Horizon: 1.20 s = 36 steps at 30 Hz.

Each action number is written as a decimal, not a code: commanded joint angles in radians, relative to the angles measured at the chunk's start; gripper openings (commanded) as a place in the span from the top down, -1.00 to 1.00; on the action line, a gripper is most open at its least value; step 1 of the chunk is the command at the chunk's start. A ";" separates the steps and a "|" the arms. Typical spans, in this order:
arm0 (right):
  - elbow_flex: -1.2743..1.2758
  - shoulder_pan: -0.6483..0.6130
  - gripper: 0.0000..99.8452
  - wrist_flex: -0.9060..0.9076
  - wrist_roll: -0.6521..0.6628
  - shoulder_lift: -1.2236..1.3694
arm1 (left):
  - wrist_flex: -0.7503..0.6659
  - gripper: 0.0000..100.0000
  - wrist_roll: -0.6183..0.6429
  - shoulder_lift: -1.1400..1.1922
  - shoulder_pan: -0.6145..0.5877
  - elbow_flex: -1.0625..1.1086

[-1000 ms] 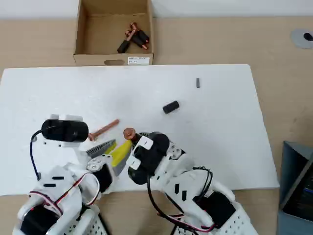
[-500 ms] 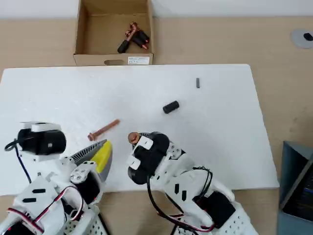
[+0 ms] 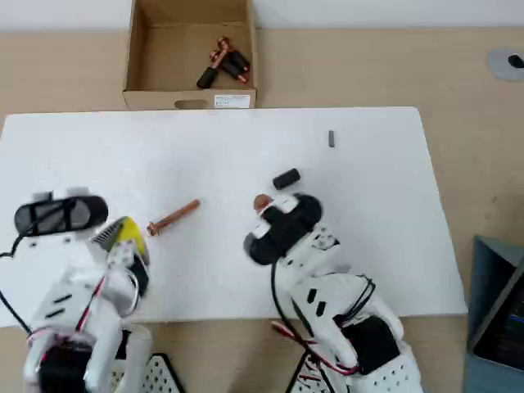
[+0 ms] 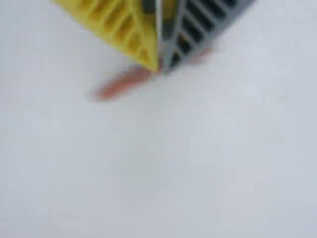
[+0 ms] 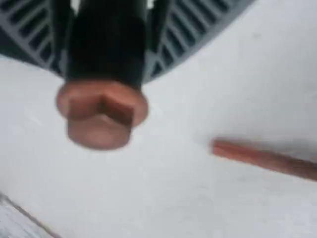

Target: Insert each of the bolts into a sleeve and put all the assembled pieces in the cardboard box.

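High view: my right gripper (image 3: 268, 210) is over the middle of the white sheet (image 3: 385, 246) on the wooden bench (image 3: 65, 74). It is clamped on a black sleeve with a copper hex-head bolt inside (image 5: 101, 111). The hex head sticks out past the tips and the sleeve body sits between the grey ribbed fingers (image 5: 198, 25). A loose black cylindrical sleeve (image 3: 286, 178) lies just beyond that gripper toward the sheet's far edge, apart from it. A loose long copper bolt (image 3: 173, 217) lies flat left of centre, between my two grippers. My left gripper (image 4: 159, 67) is near the sheet's left edge, its yellow and grey fingers pinched tip to tip with nothing held. The bolt is just past the tips, too blurred to tell contact. A small dark grey stub (image 3: 331, 138) lies near the far edge, right of centre. The open brown cardboard box (image 3: 131, 57) sits on the bench right at the sheet's far edge, left of centre. A small pile of assembled sleeve-and-bolt pieces (image 3: 223, 61) lies inside near its right wall.
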 commanded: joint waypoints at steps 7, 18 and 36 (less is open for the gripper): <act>-0.277 0.064 0.98 0.110 -0.068 0.045 | -0.091 1.00 -0.055 -0.005 -0.144 0.302; -0.822 0.064 0.98 -0.034 -0.061 0.753 | -0.091 0.99 -0.055 -0.005 -0.146 0.419; -1.331 0.064 0.98 -0.474 0.078 1.662 | -0.184 0.99 -0.005 -0.005 -0.195 0.442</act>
